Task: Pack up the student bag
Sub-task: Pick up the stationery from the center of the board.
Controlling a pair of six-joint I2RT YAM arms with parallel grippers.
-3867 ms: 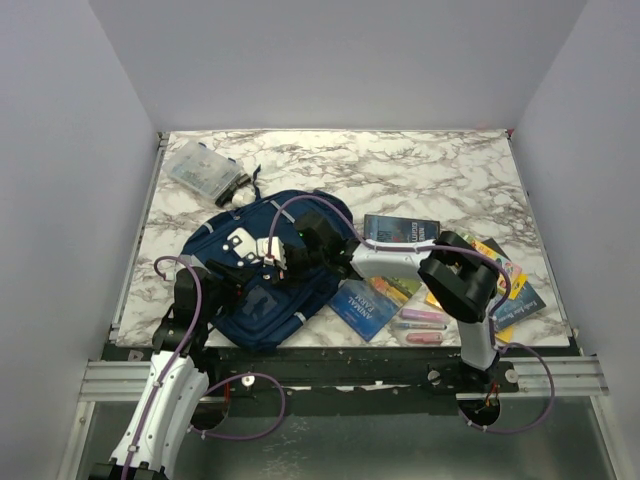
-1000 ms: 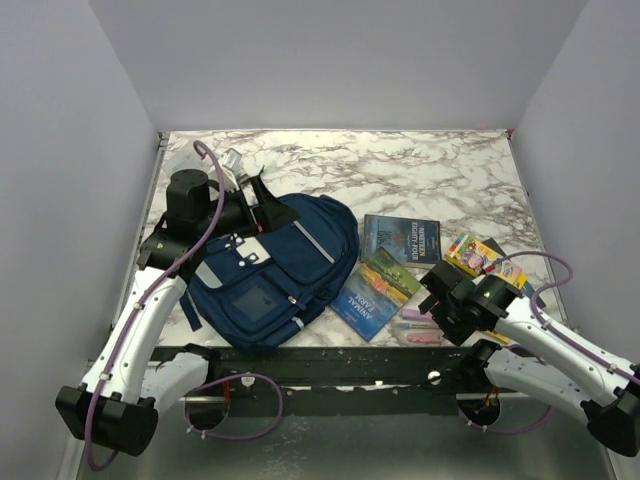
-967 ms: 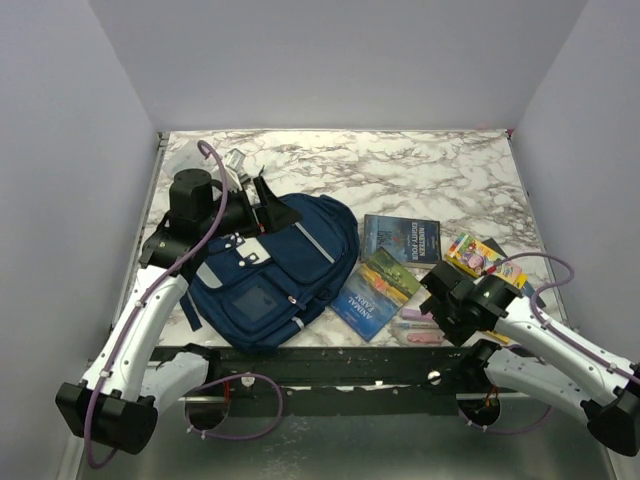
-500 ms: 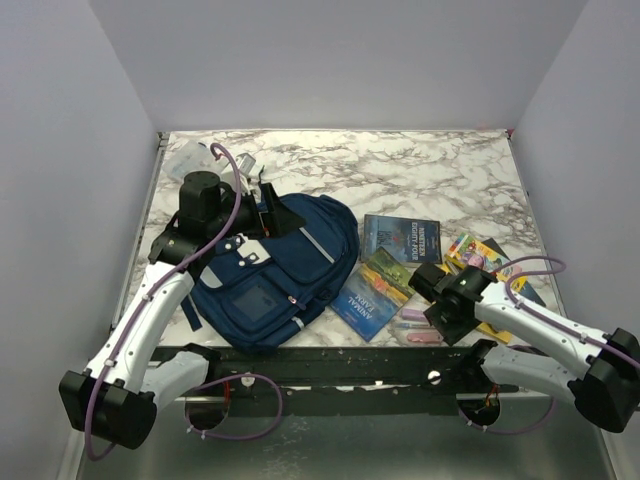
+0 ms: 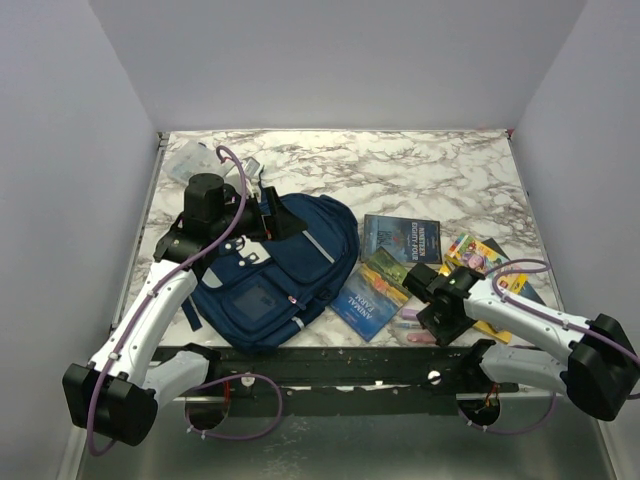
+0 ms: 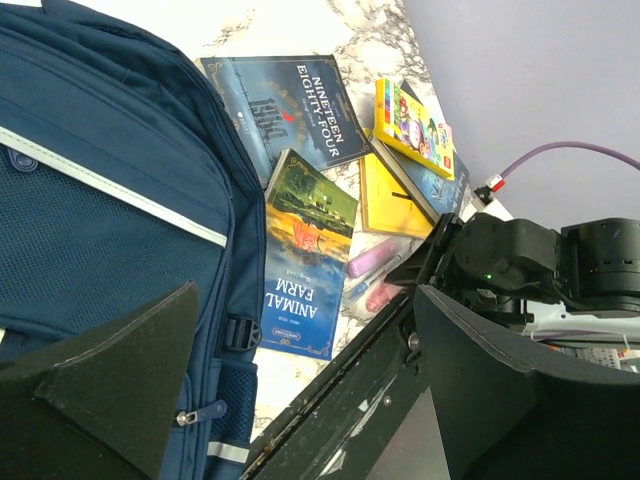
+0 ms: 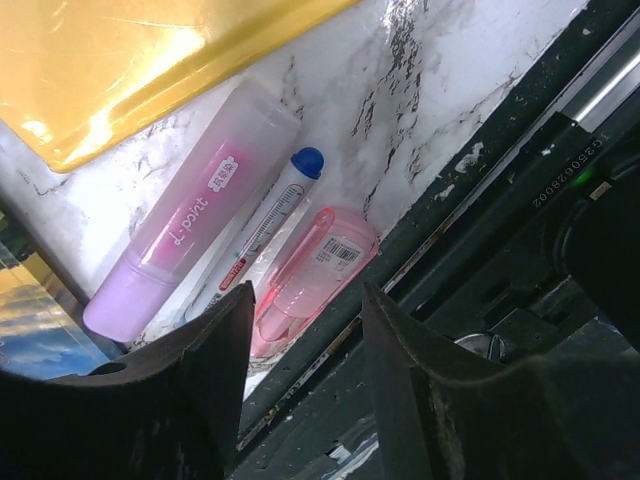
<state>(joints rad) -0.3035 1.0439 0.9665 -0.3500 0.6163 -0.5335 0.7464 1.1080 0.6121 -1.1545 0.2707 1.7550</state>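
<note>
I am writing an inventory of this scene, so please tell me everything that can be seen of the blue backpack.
The student bag is a large navy-blue fabric backpack. It lies flat, front side up, on the left part of the marble table, close to the near edge. It has pale grey stripes, a mesh front pocket, a buckle, zip pulls and blue straps. The Animal Farm book lies against its side. The open left gripper is over its far end; whether they touch is unclear.

From above, the left arm [image 5: 160,300] hides part of the clear box [image 5: 185,160]. In the right wrist view the pink case [image 7: 320,255] ends behind the left claw, and the yellow book [image 7: 150,60] is cut by the top edge.
</note>
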